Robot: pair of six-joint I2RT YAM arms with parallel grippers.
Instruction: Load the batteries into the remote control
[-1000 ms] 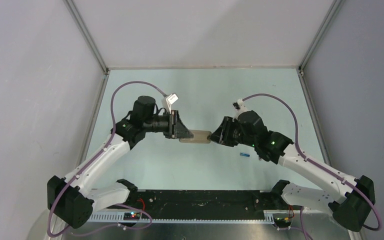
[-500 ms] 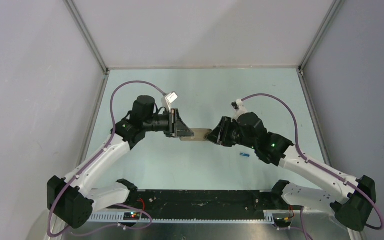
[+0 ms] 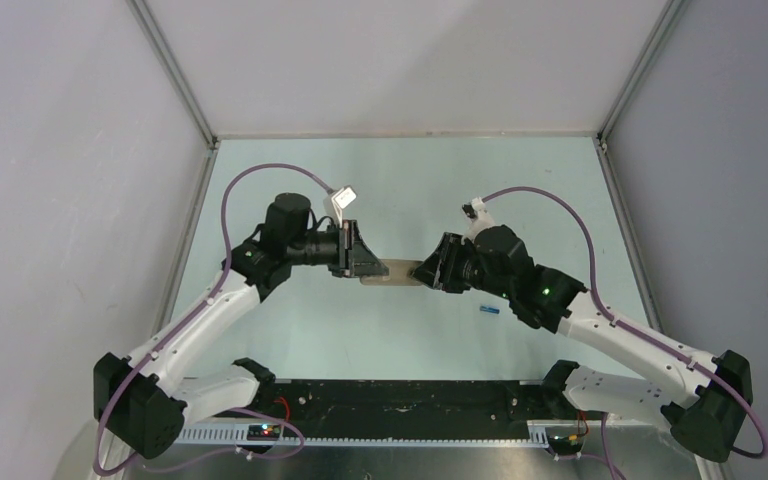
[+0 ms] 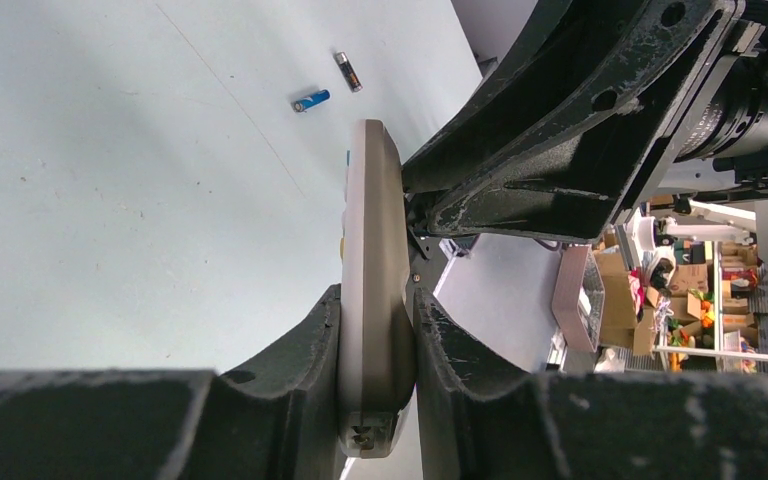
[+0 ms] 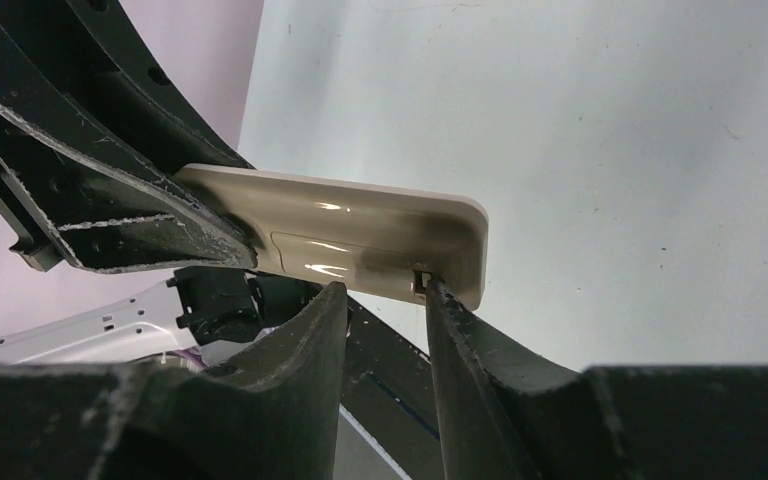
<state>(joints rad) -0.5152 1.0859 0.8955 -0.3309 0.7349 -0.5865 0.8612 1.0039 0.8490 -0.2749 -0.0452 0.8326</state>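
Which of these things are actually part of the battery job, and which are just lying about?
For the job: remote control, clamped in the left gripper; right gripper at its free end; blue battery and dark battery, loose on the table.
Just about: purple cables, white tag, cardboard boxes beyond the table.

Blue battery [image 4: 311, 100] unblocked — right gripper [image 5: 385, 292] at remote [image 5: 360, 215]

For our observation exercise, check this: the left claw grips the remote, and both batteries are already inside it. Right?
Not quite. The left claw does grip the remote, but the batteries are not inside it: the left wrist view shows the blue battery and the dark battery lying on the table.
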